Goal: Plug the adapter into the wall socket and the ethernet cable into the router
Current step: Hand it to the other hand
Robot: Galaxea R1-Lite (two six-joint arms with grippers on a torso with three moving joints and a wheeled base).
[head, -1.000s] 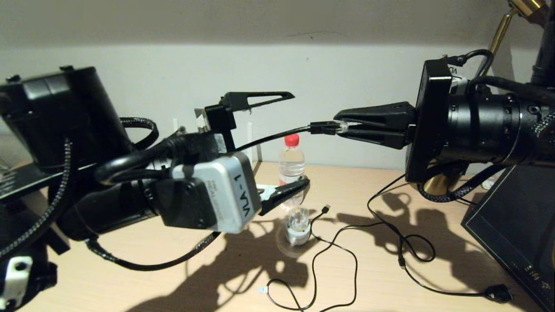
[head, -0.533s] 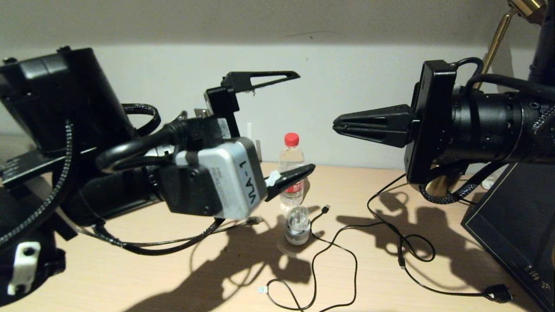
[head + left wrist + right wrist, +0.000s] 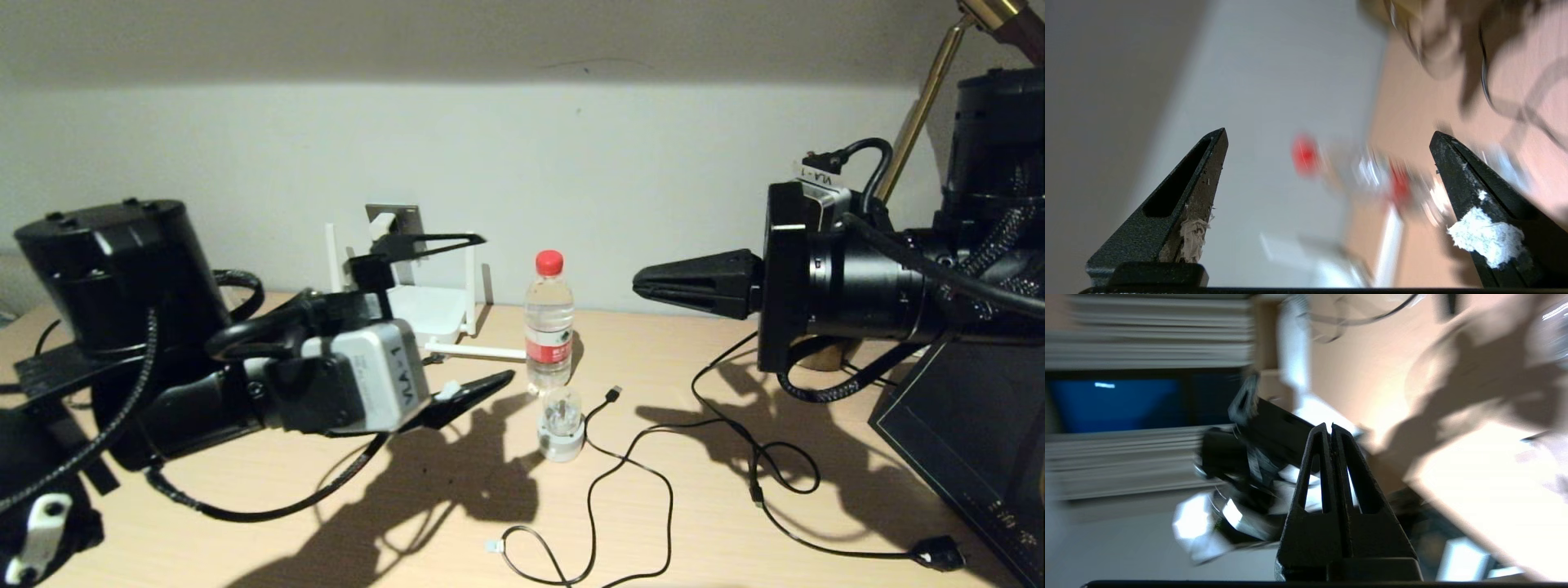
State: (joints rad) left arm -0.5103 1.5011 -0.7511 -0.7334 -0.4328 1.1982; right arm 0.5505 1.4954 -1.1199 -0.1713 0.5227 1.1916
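The white router (image 3: pixel 429 314) stands at the back of the desk against the wall, with an antenna (image 3: pixel 471 278) upright on each side of it. Above it on the wall is the grey wall socket (image 3: pixel 402 216). My left gripper (image 3: pixel 498 307) hangs open in front of the router with nothing between its fingers; the left wrist view shows the same gripper (image 3: pixel 1329 136) wide apart. My right gripper (image 3: pixel 637 284) is shut and empty, held level in the air right of the bottle, and its fingers (image 3: pixel 1331 426) meet in the right wrist view. The ethernet cable is hidden; the adapter is in the socket.
A water bottle (image 3: pixel 549 327) with a red cap stands mid-desk, a small clear-topped white object (image 3: pixel 561 425) in front of it. A thin black USB cable (image 3: pixel 645 457) and a black cord with a plug (image 3: pixel 939 554) loop over the desk. A dark panel (image 3: pixel 971 425) stands at the right.
My right gripper let go of the ethernet connector and shut empty; the cable fell out of sight. The left arm sank, uncovering the router and socket.
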